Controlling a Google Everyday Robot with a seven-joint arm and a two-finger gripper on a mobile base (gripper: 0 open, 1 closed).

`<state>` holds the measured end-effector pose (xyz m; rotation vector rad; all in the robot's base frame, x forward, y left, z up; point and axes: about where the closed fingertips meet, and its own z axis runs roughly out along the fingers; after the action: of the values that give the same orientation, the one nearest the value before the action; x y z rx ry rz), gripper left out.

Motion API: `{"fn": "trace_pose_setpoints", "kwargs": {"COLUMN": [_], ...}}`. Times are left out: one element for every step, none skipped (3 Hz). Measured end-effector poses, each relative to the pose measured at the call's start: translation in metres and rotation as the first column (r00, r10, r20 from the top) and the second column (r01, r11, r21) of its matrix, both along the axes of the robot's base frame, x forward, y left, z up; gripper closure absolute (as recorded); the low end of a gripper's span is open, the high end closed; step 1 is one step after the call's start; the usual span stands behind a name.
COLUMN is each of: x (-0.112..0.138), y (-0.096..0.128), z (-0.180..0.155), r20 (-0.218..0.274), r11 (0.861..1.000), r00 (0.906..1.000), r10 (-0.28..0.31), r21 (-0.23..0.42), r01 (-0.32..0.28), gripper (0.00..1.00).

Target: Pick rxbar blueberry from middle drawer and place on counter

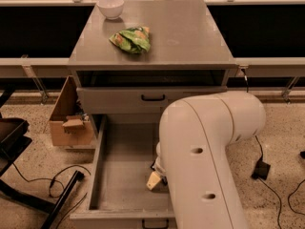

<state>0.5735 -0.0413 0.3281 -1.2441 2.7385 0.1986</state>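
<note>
The middle drawer (125, 166) is pulled wide open below the cabinet, with its grey floor bare on the left side. My gripper (155, 177) is down inside the drawer near its middle, mostly hidden behind my big white arm (205, 161). The rxbar blueberry is hidden from view. The arm covers the drawer's right half. The counter (190, 37) is the flat grey cabinet top above.
A green chip bag (132, 38) and a white bowl (110, 7) sit on the counter's left side. The shut upper drawer front (153, 98) has a black handle. A cardboard box (71, 123), a black stand (14, 142) and cables lie on the floor at left.
</note>
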Motion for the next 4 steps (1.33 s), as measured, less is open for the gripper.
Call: {"fn": "trace_pose_setpoints", "kwargs": {"x": [0.0,0.0,0.0,-0.0001], "y": [0.0,0.0,0.0,0.0], "z": [0.0,0.0,0.0,-0.0001], "r20": [0.0,0.0,0.0,0.0], "r11": [1.0,1.0,1.0,1.0], "r00": [1.0,1.0,1.0,1.0], "r10": [0.0,0.0,0.0,0.0], "r21": [0.0,0.0,0.0,0.0], "r01": [0.0,0.0,0.0,0.0], "gripper": [1.0,1.0,0.83,0.59]}}
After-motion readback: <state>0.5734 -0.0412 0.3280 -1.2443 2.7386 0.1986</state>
